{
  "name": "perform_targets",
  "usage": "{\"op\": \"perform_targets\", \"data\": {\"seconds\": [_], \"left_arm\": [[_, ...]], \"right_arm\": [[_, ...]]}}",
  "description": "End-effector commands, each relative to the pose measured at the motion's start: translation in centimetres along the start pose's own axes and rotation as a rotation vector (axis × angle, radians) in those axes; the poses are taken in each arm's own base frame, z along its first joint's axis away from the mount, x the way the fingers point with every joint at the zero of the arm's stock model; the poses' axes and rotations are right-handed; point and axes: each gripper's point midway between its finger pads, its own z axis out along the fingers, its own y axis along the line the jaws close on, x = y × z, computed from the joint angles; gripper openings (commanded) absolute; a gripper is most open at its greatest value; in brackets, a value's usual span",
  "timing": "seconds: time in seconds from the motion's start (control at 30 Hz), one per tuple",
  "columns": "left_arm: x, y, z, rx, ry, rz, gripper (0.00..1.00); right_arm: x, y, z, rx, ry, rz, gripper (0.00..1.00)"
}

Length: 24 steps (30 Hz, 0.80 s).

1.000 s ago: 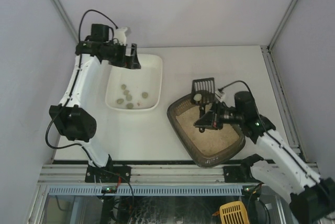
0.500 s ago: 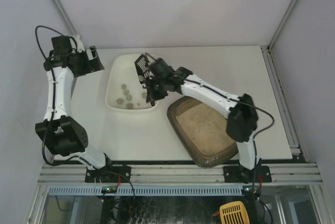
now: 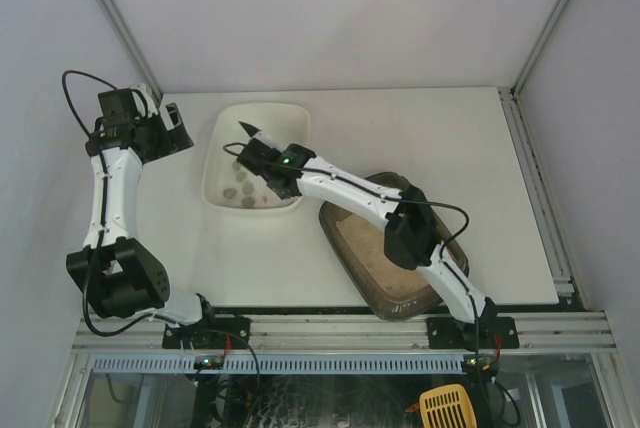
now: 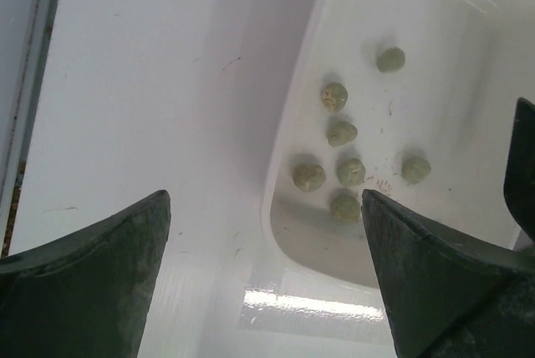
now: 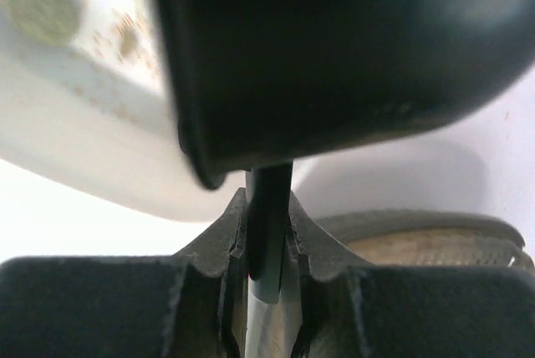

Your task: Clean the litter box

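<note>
At the upper left of the top view the left tool (image 3: 176,128) hangs over the bare table (image 3: 450,128), its jaws wide apart and with nothing between them. Just to its right lies the white tub (image 3: 290,123), with seven greenish clumps (image 4: 351,171) on its floor.

Over the middle of the tub is the scoop (image 3: 248,131), dark, its tip pointing to the upper left. The right tool (image 3: 265,160) is clenched on the thin handle of the scoop; the right wrist view shows the handle pinched between both fingers. Whether the scoop carries anything now I cannot tell, since only its dark back is seen.

The litter box (image 3: 402,308) is at the lower right of the scoop, near the tub but not touching it. Its long axis runs from the upper left to the lower right, almost in line with the stretched right arm, which passes above it. The sand looks smooth where it is visible, but the arm hides a part of it.

I judge that the coming move is to draw the scoop back along this same line, down and to the right. The right arm is much nearer; the left one is well apart, on the far side of the tub. What stands in the way is the tub's near wall and then the thick rim of the litter box, so the scoop should be lifted over both.
</note>
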Motion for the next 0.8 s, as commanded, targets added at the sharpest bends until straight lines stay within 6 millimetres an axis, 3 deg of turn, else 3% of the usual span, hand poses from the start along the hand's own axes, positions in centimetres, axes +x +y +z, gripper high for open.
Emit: {"op": "perform_targets", "data": {"seconds": [0.0,0.1,0.13,0.2,0.33,0.53,0.77], "left_arm": [[-1.0,-1.5,-1.0,0.069,-0.062,-0.027,1.00],[-0.8,-1.9,-1.0,0.090,-0.060,-0.039,1.00],[-0.7,-2.1,-0.9,0.098,-0.058,-0.045,1.00],[-0.4,-2.4,-0.8,0.115,-0.058,-0.067,1.00],[0.0,-3.0,-0.6,0.139,-0.068,-0.120,1.00],[0.1,-2.9,-0.6,0.130,-0.093,-0.201,1.00],[0.8,-4.5,-0.2,0.211,-0.063,-0.229,1.00]], "right_arm": [[-1.1,-5.2,-7.7,-0.232,-0.067,0.214,0.00],[4.6,-6.2,-11.1,-0.490,0.040,0.308,0.00],[8.0,-6.3,-11.3,-0.531,0.109,0.331,0.00],[12.1,-7.2,-12.9,-0.600,0.164,0.392,0.00],[18.3,-7.9,-15.0,-0.740,0.263,0.513,0.00],[21.9,-6.5,-16.8,-0.891,0.343,0.609,0.00],[26.4,-6.1,-15.9,-0.802,0.490,0.625,0.00]]}}
